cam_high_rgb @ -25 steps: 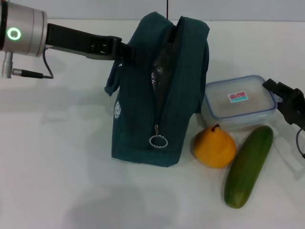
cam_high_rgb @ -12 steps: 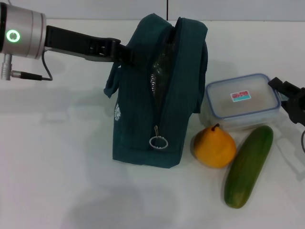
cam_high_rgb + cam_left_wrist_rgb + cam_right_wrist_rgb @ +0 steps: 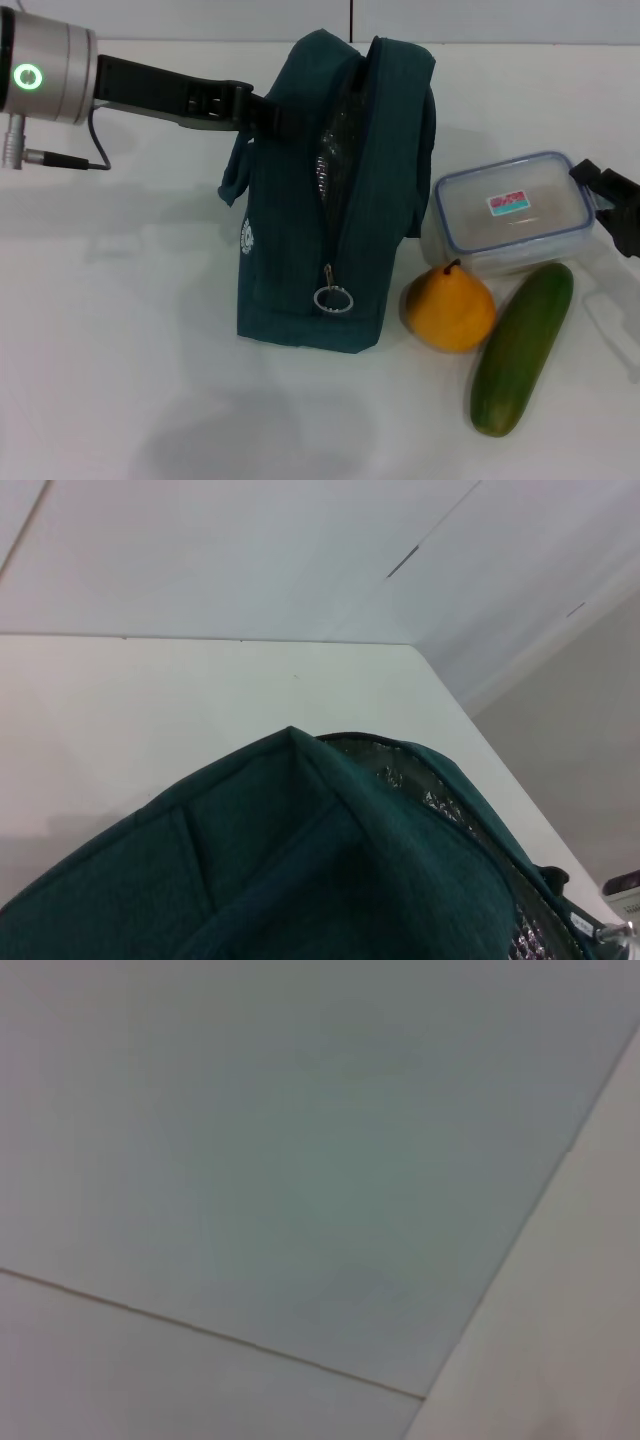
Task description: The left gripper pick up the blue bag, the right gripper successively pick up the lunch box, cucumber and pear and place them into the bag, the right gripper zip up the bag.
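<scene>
Cucumber (image 3: 522, 348) lies nearest on the white worktop (image 3: 130, 350), angled, its far end just beside the lunch box (image 3: 512, 213). Pear (image 3: 449, 306) sits next to it, stem up, close to the blue bag (image 3: 330, 200) and just in front of the box; touching or not, can't tell. Bag stands upright approx mid-worktop, zip open along the top w/ silver lining showing, ring pull (image 3: 333, 297) hanging low on the front. Lunch box is clear w/ a blue-rimmed lid and small sticker, near side looks tipped up a bit off the worktop. Right pincer (image 3: 612, 205) is at the box's right edge, black fingers against the rim; it appears to have hold of the box, with the fingers only slightly open. Left pincer (image 3: 268, 112) reaches in from the left and meets the bag's upper side by the strap; looks clamped on the fabric. Left wrist view shows bag top (image 3: 300, 870) and lining, with worktop and wall behind; right wrist view shows just blank wall.
</scene>
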Controlling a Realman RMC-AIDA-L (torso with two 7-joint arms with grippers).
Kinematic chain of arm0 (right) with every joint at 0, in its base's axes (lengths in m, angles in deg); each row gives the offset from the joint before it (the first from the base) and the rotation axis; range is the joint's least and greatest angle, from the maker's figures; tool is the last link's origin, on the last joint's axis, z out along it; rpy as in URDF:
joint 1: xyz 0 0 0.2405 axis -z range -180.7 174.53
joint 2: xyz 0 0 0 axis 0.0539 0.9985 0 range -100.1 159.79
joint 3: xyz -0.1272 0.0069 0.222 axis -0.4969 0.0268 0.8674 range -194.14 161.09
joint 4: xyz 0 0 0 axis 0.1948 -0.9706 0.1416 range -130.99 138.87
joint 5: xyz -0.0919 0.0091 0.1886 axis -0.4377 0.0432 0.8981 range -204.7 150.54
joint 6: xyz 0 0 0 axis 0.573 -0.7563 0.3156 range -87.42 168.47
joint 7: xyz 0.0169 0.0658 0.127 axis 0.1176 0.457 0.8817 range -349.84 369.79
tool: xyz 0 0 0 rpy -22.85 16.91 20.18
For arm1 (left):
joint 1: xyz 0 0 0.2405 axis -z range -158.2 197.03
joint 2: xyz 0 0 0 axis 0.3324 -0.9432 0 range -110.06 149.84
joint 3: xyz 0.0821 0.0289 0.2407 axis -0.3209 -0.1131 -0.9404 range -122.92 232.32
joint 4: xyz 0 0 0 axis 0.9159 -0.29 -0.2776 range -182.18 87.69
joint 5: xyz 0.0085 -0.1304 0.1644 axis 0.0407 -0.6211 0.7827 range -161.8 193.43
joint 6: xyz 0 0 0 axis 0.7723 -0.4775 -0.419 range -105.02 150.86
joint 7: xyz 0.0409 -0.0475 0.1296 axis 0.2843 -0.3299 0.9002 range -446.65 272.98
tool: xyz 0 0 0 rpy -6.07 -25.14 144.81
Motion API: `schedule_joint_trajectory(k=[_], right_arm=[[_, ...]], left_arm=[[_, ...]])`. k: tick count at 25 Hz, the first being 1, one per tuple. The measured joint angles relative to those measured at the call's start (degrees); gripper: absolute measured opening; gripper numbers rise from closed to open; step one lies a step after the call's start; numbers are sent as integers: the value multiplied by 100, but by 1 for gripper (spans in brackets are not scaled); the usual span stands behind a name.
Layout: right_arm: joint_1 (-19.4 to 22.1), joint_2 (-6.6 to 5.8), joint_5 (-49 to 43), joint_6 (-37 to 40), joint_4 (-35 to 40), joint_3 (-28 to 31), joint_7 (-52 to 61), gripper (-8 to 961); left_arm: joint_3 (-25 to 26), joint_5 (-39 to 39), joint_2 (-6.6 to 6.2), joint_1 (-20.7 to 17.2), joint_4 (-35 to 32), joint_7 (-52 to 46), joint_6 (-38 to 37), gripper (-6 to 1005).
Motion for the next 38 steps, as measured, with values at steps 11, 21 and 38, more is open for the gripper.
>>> schedule_joint_trajectory(k=[11,21,38], right_arm=[[82,15,-8,146,39,-50,-1,205],[246,23,102,441,-10,155,275,201],[312,13,148,484,-20,160,903,167]], left_arm=[[-9,0,9,-1,0,23,0,63],[-9,0,17,-17,53,26,0,63],[-9,0,54,-33,53,26,-14,63]])
